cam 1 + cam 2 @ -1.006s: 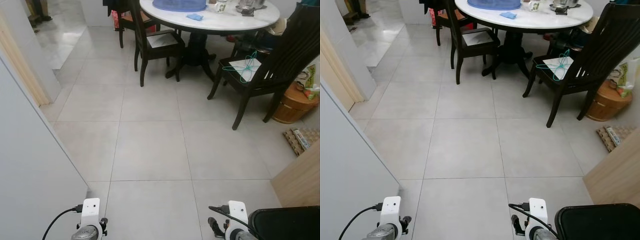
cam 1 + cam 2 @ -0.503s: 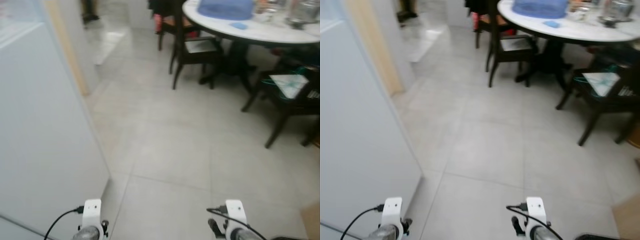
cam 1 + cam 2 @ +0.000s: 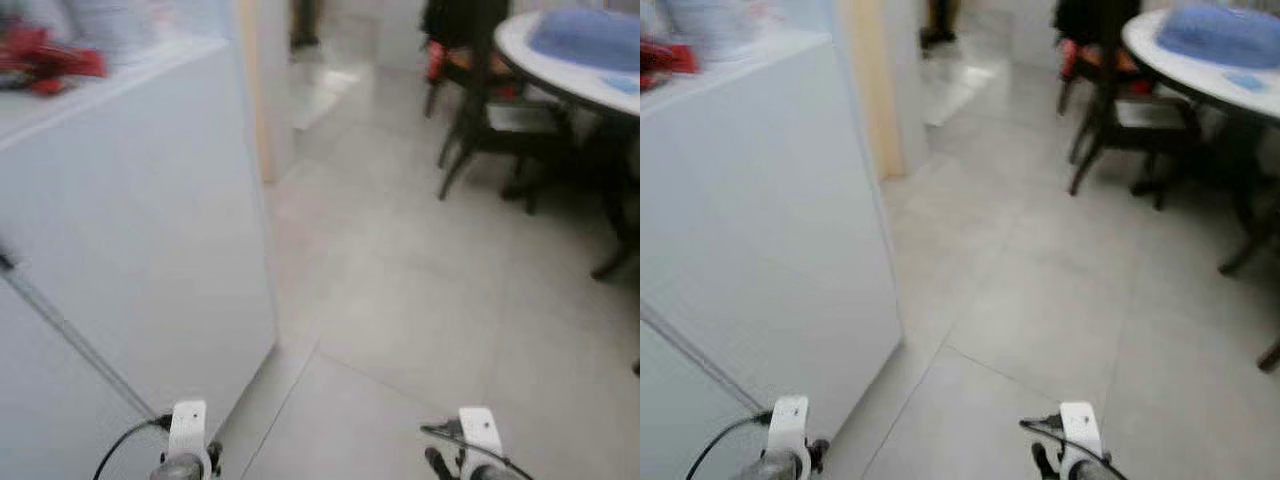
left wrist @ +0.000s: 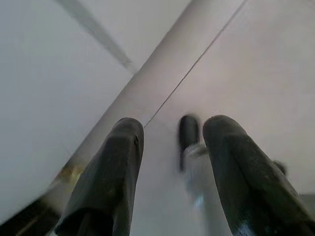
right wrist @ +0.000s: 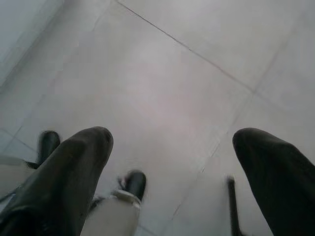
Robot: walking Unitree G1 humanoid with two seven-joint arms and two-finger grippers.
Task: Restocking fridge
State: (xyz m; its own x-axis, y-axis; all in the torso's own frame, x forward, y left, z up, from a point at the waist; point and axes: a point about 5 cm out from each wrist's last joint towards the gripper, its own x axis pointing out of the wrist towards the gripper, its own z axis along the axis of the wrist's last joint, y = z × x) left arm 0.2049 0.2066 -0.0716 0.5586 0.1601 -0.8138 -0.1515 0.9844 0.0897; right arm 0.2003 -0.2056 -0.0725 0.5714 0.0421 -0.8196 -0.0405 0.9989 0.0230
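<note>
A white cabinet stands close on my left, its door shut and a seam running across its front. Something red [image 3: 48, 58] lies blurred on top of it. Both arms hang low, their white wrist mounts, left [image 3: 186, 428] and right [image 3: 478, 432], at the bottom of the head views. The left gripper [image 4: 172, 135] is open and empty above the floor, right beside the white front. The right gripper [image 5: 172, 145] is open and empty too, over bare grey tiles.
A round white table [image 3: 600, 92] with a blue cover [image 3: 590, 35] stands at the far right, with a dark chair [image 3: 490, 110] in front of it. Grey floor tiles [image 3: 420, 300] stretch ahead. A doorway [image 3: 325, 60] opens past the cabinet's corner. The head views are blurred.
The camera has swung left: the white cabinet now takes up much more of the left, and the table and chairs have slid right. Both grippers stay low and open.
</note>
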